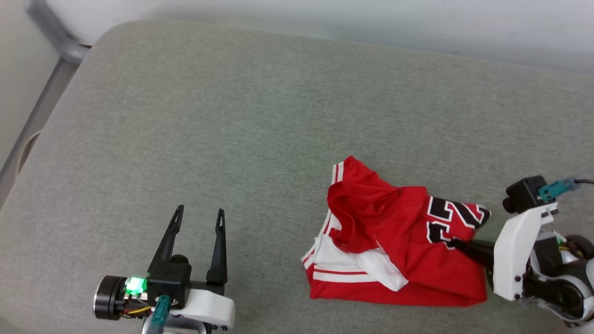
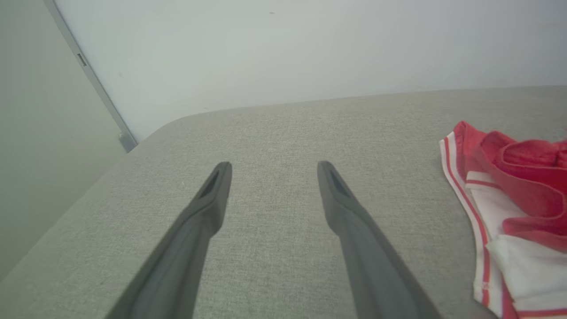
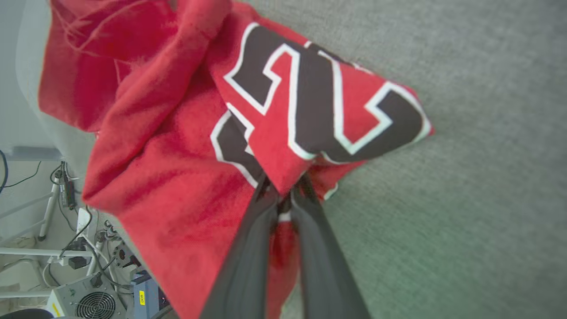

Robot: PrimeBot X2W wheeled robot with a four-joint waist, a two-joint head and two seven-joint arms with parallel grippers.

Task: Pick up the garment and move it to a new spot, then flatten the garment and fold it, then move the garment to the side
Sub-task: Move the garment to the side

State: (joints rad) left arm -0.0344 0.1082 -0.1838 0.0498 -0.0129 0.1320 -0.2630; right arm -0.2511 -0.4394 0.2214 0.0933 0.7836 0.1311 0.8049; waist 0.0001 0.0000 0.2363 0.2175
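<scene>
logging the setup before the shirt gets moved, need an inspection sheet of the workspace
surface: grey woven cushion with a rounded corner; no stain seen
job's things: shirt crumpled in a heap at near right, black number partly showing, white fabric peeking out from under a red fold
clutter: nothing seen
grippers: left gripper open over bare cushion, apart from the shirt; right gripper shut on a fold of the shirt below the number
cables: cable at the right wrist camera; wires on the floor beside the cushion
surroundings: pale wall; grey metal frame at far left; fan box on the floor
</scene>
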